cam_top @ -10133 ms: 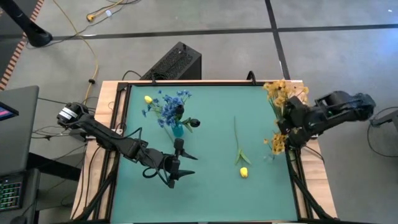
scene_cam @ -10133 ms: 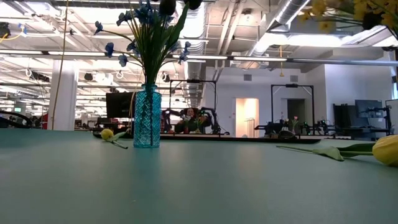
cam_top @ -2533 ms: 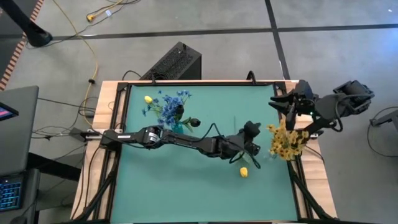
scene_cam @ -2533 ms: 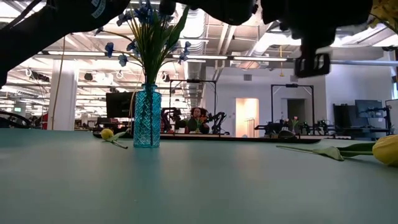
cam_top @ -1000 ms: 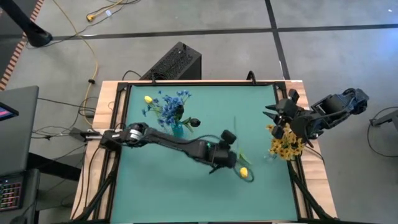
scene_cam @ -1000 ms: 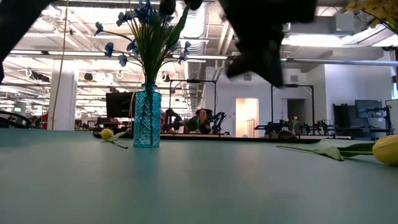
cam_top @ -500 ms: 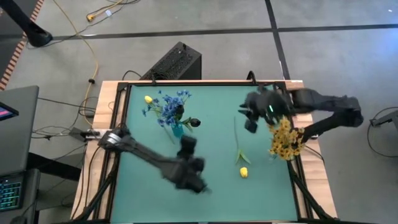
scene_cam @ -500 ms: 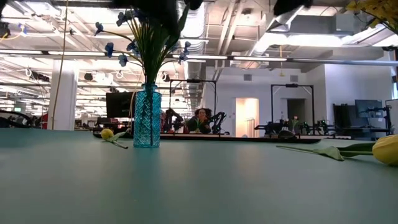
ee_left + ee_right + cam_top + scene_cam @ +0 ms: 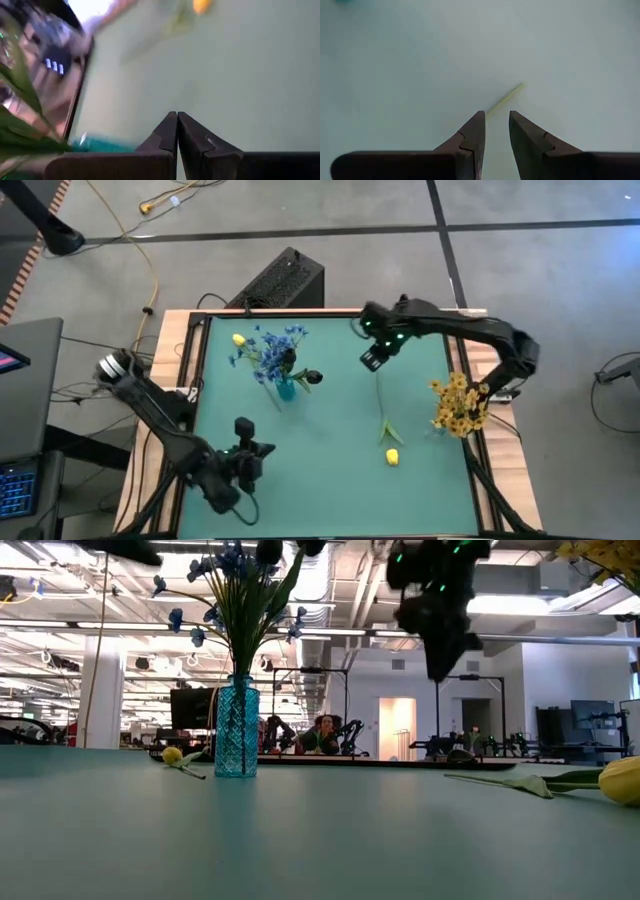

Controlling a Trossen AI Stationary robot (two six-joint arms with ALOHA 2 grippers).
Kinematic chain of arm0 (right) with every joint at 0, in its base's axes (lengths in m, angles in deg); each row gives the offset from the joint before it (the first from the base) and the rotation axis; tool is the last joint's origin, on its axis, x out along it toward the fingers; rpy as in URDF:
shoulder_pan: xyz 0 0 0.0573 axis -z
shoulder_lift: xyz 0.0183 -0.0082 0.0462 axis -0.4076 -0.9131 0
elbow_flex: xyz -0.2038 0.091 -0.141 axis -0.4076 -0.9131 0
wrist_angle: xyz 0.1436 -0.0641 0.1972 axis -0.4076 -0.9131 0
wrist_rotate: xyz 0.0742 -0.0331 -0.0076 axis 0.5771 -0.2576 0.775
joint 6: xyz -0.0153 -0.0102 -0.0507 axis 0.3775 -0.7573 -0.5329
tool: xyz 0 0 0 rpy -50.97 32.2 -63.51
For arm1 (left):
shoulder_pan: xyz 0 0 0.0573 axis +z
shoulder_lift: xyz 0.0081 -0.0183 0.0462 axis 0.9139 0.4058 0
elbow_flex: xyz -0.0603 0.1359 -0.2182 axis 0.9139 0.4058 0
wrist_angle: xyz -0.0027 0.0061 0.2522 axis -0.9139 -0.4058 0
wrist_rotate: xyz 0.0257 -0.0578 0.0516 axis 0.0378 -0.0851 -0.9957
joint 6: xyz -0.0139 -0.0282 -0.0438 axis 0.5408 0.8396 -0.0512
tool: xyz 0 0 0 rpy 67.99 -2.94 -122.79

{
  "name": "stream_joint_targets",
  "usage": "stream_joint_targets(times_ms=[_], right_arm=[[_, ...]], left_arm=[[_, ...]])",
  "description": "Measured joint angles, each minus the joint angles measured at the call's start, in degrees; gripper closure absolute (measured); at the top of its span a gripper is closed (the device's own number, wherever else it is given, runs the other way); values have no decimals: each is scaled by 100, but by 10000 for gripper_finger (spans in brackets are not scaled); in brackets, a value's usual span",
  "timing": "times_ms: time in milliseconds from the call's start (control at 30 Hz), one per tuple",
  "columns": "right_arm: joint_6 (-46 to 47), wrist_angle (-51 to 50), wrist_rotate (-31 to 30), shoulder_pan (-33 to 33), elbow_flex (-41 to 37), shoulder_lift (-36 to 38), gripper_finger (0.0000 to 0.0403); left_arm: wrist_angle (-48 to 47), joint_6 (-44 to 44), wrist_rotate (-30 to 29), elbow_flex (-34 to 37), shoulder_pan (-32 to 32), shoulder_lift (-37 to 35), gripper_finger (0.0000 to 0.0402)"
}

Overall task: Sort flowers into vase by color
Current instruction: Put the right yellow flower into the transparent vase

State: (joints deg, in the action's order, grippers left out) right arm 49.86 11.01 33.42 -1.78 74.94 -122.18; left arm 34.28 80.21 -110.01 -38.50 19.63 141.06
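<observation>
A yellow bud point(image 9: 392, 457) on a thin green stem point(image 9: 380, 395) lies flat on the green mat, right of centre. My right gripper point(image 9: 372, 358) hovers above the stem's far end point(image 9: 507, 97), pointing down, slightly open, touching nothing. A blue glass vase point(image 9: 237, 726) holds blue flowers point(image 9: 272, 350) and a dark bud point(image 9: 313, 377). A small yellow bud point(image 9: 238, 339) lies on the mat beyond it. A yellow-orange bunch point(image 9: 460, 405) stands at the right edge. My left gripper point(image 9: 252, 454) is shut and empty near the front left.
The table's wooden frame point(image 9: 190, 380) borders the mat. A black box point(image 9: 280, 280) stands on the floor behind the table. The mat's middle and near part lie bare between the two arms.
My left gripper has drawn back from beside the yellow bud toward the table's near left corner, and has closed. My right gripper has swung from the right edge toward the table's middle, sunk and tipped downward over the stem's far end. The yellow-orange bunch has shifted; the other flowers have stayed in place.
</observation>
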Motion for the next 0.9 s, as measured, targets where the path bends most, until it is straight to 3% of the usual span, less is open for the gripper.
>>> stream_joint_targets(times_ms=[167, 333, 500, 600, 900], right_arm=[[236, -91, 467, -208, 0, -722, 285], [296, -411, 644, -330, -26, -1078, 232], [839, 580, 500, -349, -742, -861, 149], [1078, 905, 500, -361, -1362, -718, 119], [1964, 2033, 483, -871, -2497, -354, 109]], left_arm=[[2830, -847, -755, 1541, -138, -879, 390], [4514, -1474, -756, 2615, -135, -1219, 343], [4884, -1559, -458, 2727, -132, -1371, 285], [4918, -1617, -317, 2651, -139, -1382, 258], [4795, -1638, -176, 2644, -152, -1382, 232]])
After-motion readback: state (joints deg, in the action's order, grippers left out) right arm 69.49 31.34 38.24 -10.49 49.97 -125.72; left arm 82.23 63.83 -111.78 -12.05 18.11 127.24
